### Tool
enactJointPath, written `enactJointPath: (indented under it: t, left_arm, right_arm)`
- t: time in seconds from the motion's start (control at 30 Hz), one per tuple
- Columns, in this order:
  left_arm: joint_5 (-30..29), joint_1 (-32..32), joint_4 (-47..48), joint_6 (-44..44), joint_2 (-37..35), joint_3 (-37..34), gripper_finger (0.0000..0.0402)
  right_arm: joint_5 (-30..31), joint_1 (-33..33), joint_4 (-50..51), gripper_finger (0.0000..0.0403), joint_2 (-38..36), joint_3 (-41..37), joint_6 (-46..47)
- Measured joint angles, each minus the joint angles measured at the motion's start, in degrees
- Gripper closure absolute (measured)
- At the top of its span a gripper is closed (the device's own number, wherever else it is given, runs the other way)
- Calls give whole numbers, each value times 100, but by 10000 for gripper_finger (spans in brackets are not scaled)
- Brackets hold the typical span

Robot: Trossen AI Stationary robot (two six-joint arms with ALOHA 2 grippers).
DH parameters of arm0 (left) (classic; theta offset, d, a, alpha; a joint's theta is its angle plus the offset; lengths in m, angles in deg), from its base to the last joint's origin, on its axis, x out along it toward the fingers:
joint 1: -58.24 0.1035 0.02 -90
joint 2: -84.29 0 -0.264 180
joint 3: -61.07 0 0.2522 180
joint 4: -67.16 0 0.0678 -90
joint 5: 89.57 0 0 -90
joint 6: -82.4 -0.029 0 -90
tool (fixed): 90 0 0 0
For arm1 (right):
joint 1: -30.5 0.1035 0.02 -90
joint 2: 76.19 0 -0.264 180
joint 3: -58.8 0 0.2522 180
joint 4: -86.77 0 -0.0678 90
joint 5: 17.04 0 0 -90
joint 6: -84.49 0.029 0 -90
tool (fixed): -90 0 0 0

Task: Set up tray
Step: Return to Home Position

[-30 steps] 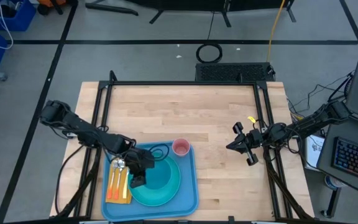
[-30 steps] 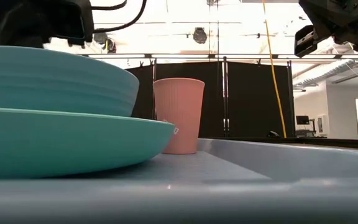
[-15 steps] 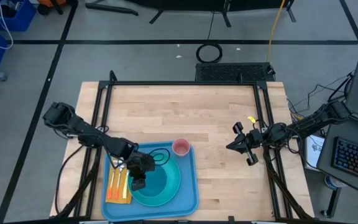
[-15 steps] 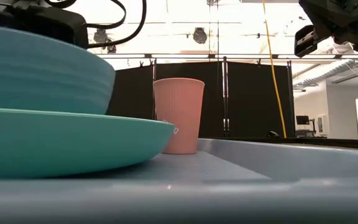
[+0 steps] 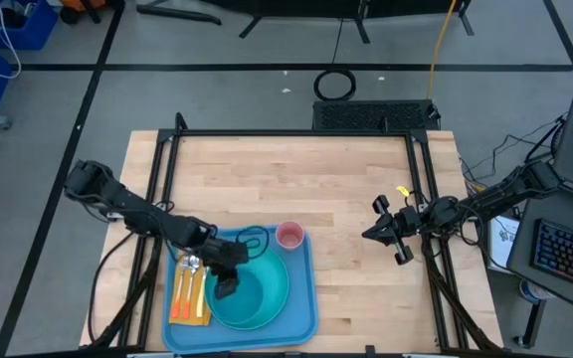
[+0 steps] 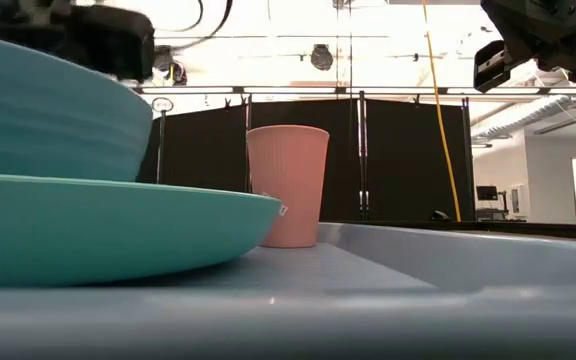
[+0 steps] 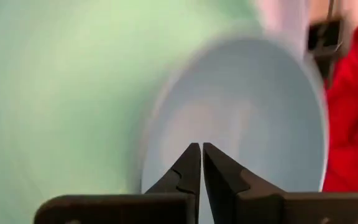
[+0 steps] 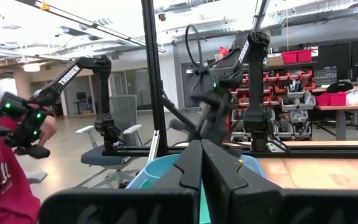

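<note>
With the tray [image 5: 304,298] fully laid at the near left of the table [image 5: 296,179], the job appears to be in its closing step: adjusting the bowl's position with the left arm. The tray carries a teal plate [image 5: 272,298] with a blue bowl [image 7: 253,118] on it, a pink cup [image 5: 289,236] at its far right corner, and utensils [image 5: 185,288] on a yellow napkin [image 5: 203,310] along its left side.

The left arm stretches in from the table's left edge, wrist dipped, and its end effector [image 5: 224,288] hangs over the bowl with fingers pressed together on nothing. The next move likely takes the left gripper to the bowl's left rim to close there.

The right end effector [image 5: 369,234] waits above the table's right edge, pointing left, fingers together and empty.
</note>
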Motion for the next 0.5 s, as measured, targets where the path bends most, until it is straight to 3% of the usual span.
enactJointPath:
  t: [0.23,0.4,0.5]
  left_arm:
    - [-1735,-96,208,-471,-1058,0,381]
    - [-984,-327,263,-416,-1685,0,390]
    - [-1282,-570,183,-544,-1970,0,397]
  right_arm:
    - [0,-1,2,403,0,1,-1]
    - [0,-1,4,403,0,0,1]
    - [0,-1,2,403,1,0,-1]
